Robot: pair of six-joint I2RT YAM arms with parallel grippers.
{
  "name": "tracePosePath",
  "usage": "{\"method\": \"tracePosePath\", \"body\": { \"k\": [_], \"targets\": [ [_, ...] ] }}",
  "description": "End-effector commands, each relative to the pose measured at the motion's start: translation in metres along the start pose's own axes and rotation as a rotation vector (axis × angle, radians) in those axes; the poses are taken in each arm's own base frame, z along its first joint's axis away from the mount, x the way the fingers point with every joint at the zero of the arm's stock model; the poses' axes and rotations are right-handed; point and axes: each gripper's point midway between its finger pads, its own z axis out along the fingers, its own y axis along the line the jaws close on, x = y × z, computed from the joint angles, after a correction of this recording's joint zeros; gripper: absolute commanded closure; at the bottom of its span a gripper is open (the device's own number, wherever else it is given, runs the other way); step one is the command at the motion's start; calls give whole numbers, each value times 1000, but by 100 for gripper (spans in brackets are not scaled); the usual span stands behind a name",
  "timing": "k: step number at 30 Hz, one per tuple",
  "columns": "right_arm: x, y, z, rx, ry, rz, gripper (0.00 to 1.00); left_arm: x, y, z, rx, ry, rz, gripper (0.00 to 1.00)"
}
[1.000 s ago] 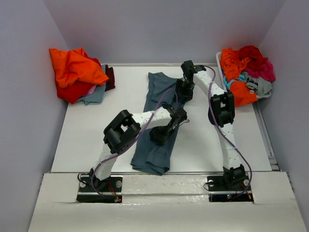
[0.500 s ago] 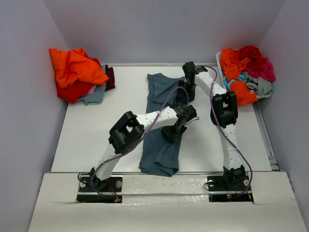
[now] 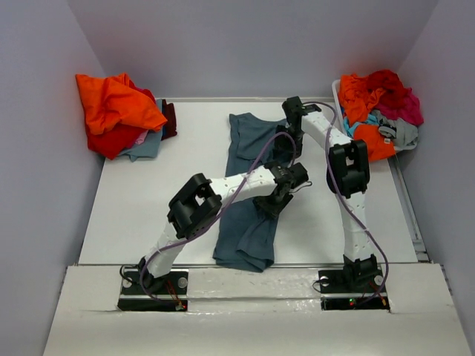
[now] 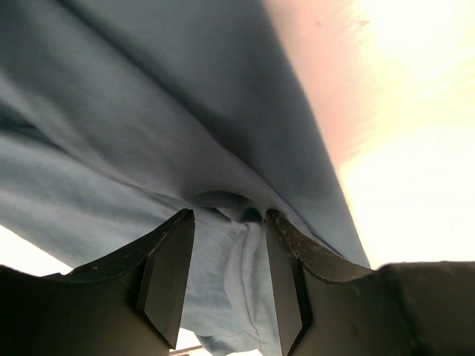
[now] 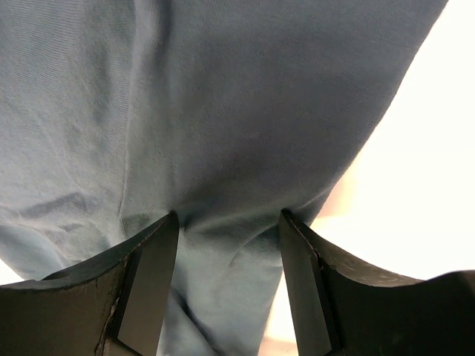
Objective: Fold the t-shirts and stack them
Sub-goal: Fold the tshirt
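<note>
Now left fingers [image 4: 172, 274], right fingers [image 5: 152, 282] both pinch slate-blue shirt [image 3: 245, 230] right edge; table [image 3: 148, 200] flanks both sides.

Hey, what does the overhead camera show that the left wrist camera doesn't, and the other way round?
Only the overhead view: both arms, the right gripper on the shirt's far part, the left pile and right pile of coloured shirts at the table's far corners. Only the left wrist view: up close, cloth puckered and pinched between the fingers of the left gripper. Both: the slate-blue t-shirt lying on the white table.
</note>
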Motion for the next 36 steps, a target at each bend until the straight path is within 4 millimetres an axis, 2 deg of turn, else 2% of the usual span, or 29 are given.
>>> {"method": "tracePosePath", "body": {
  "k": [1, 5, 10, 12, 13, 14, 20, 25, 31, 36],
  "targets": [
    [-2, -14, -21, 43, -32, -10, 37, -14, 21, -39, -44, -109, -83, 45],
    [-4, -8, -42, 12, -68, -4, 37, -18, 35, -51, -86, -143, -111, 44],
    [-6, -5, -45, -6, -90, -8, 36, -16, 62, -51, -119, -136, -185, 44],
    [-10, -5, -41, 3, -89, -12, 36, -10, 68, -47, -127, -114, -198, 44],
    [-6, -9, -29, 23, -53, -10, 36, -5, 69, -45, -135, -94, -199, 44],
    [-18, -3, -33, 12, -80, -12, 36, 0, 75, -41, -151, -79, -217, 44],
    [-36, 7, -16, -2, -90, -9, 36, 20, 91, -32, -115, -33, -329, 44],
    [-53, 13, -11, -14, -146, -3, 37, 27, 107, -32, -131, -29, -367, 44],
    [-52, 6, 11, 18, -126, 5, 37, 36, 109, -30, -138, -7, -348, 44],
    [-55, 6, 30, -5, -105, 5, 37, 53, 105, -17, -127, 49, -326, 44]
  ]
}}
